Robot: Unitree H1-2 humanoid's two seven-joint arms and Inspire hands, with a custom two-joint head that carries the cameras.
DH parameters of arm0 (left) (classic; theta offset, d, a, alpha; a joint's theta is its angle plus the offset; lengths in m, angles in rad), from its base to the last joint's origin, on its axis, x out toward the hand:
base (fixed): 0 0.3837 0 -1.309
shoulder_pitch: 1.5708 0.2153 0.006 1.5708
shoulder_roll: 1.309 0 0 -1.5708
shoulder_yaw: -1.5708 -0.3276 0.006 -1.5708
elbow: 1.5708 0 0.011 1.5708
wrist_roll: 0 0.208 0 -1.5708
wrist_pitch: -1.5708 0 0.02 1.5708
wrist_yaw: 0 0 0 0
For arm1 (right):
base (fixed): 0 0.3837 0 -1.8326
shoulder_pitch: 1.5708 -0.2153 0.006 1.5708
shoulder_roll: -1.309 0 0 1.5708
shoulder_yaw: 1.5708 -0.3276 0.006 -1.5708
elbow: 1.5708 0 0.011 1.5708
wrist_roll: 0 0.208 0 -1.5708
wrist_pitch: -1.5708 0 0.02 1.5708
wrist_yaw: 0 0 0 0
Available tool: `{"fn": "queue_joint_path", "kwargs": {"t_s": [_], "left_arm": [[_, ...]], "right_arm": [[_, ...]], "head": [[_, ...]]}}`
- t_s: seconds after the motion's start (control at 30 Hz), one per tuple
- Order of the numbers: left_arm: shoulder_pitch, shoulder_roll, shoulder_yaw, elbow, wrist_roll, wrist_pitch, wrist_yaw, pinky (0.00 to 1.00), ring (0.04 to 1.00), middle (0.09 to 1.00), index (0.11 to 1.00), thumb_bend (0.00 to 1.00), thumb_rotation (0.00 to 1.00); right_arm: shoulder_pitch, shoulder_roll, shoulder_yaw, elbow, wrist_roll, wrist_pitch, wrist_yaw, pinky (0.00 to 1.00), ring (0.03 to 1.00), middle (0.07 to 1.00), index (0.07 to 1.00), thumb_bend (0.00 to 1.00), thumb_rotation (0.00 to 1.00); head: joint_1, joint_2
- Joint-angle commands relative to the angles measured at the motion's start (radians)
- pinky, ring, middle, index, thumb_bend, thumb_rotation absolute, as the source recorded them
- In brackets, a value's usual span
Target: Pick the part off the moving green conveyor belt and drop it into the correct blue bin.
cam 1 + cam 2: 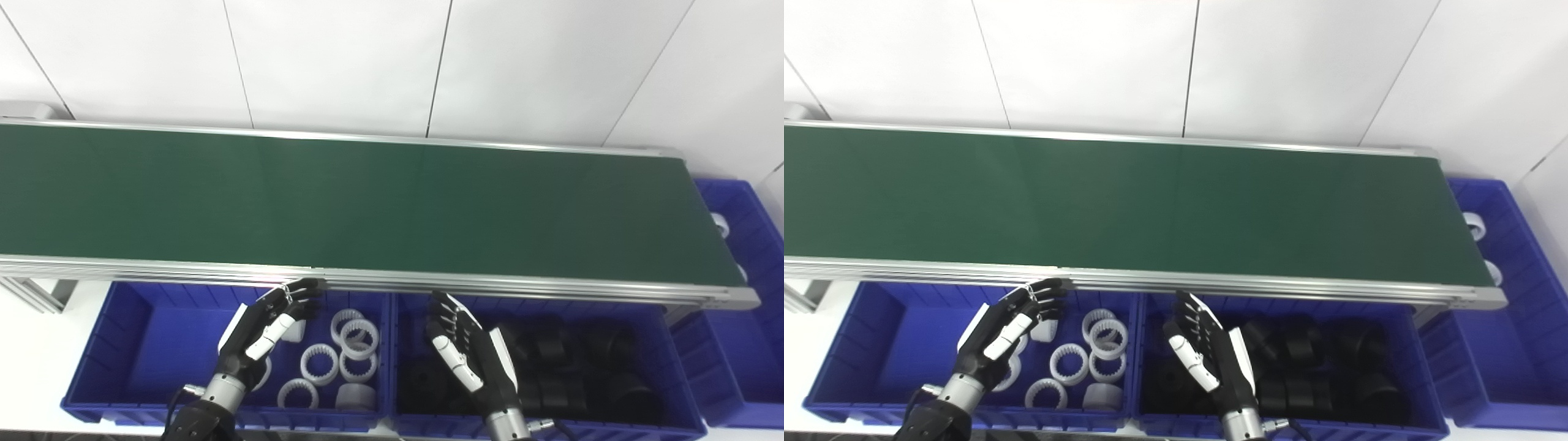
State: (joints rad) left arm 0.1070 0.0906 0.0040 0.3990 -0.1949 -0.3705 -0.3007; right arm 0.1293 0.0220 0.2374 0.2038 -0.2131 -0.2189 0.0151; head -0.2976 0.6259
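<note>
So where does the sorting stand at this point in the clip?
Done: white parts lie in the left blue bin, black parts in the middle blue bin. In hand: nothing. The left hand and right hand are open, each above its bin beside the belt's near rail. Left: the green conveyor belt carries no part in view, so the next pick waits for one to arrive.

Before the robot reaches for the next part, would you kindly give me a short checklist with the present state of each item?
1. Part on the green conveyor belt: not ok, none in view.
2. Left robot hand free: ok, open over the bin of white parts.
3. Right robot hand free: ok, open over the bin of black parts.
4. Bins sorted by colour: ok.
5. Belt moving: cannot tell.
</note>
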Motion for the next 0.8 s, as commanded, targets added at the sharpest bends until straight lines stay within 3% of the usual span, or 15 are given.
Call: {"fn": "queue_joint_path", "kwargs": {"t_s": [0.0, 0.57, 0.77], "left_arm": [[-0.020, 0.011, 0.001, -0.010, -0.017, -0.049, -0.022, 0.70, 0.711, 0.743, 0.740, 0.68, 0.60], [-0.026, 0.008, 0.015, 0.017, -0.030, -0.079, -0.046, 0.70, 0.731, 0.760, 0.748, 0.71, 0.59], [-0.024, 0.010, 0.006, 0.016, -0.012, -0.096, -0.054, 0.71, 0.738, 0.766, 0.771, 0.78, 0.65]], "right_arm": [[-0.012, 0.011, -0.001, -0.018, 0.012, -0.057, -0.007, 0.74, 0.794, 0.842, 0.880, 0.53, 0.73], [-0.017, 0.012, 0.001, 0.002, 0.022, -0.072, -0.007, 0.75, 0.800, 0.847, 0.883, 0.53, 0.73], [-0.016, 0.009, 0.001, -0.001, 0.018, -0.069, -0.008, 0.73, 0.792, 0.843, 0.880, 0.53, 0.74]], "head": [[0.001, -0.002], [0.001, -0.015], [0.007, -0.019]]}}
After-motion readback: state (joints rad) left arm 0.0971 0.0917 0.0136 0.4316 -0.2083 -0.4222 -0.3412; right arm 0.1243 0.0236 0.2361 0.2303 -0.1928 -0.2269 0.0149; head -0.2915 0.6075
